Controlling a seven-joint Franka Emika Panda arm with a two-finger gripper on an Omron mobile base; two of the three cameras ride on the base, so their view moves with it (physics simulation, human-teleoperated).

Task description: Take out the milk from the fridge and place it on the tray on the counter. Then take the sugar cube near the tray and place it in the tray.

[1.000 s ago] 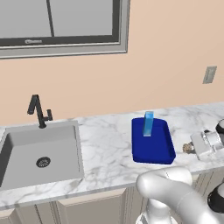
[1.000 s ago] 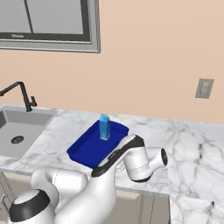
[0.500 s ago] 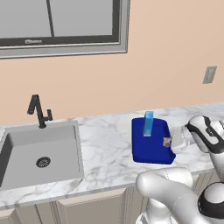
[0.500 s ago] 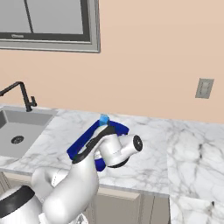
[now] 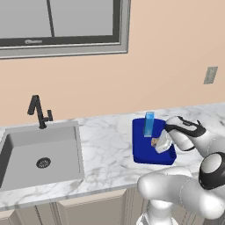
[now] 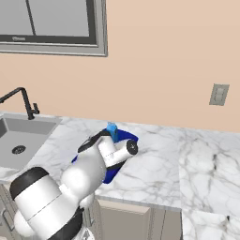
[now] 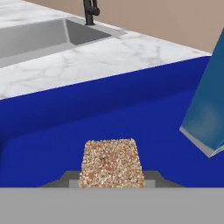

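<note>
Counter (image 5: pixel 105 145): white marble under a window, sink (image 5: pixel 41 154) at left. Tray (image 5: pixel 143 151): blue, on counter right of sink. Milk (image 5: pixel 149 124): upright at tray's back. Gripper (image 5: pixel 157 144): over tray, jaws closed on sugar cube (image 7: pixel 112 162), held above tray floor.

The white arm (image 6: pixel 89 173) rose from the lower left and leaned over the counter (image 6: pixel 187 159), hiding most of the tray (image 6: pixel 125 138). Only the blue top of the milk (image 6: pixel 112 129) stood clear above the arm's wrist, inside the tray. A sink (image 6: pixel 18 140) with a black faucet (image 6: pixel 23 101) lay left, under a window (image 6: pixel 51 23); a wall outlet (image 6: pixel 218 94) sat right.
</note>
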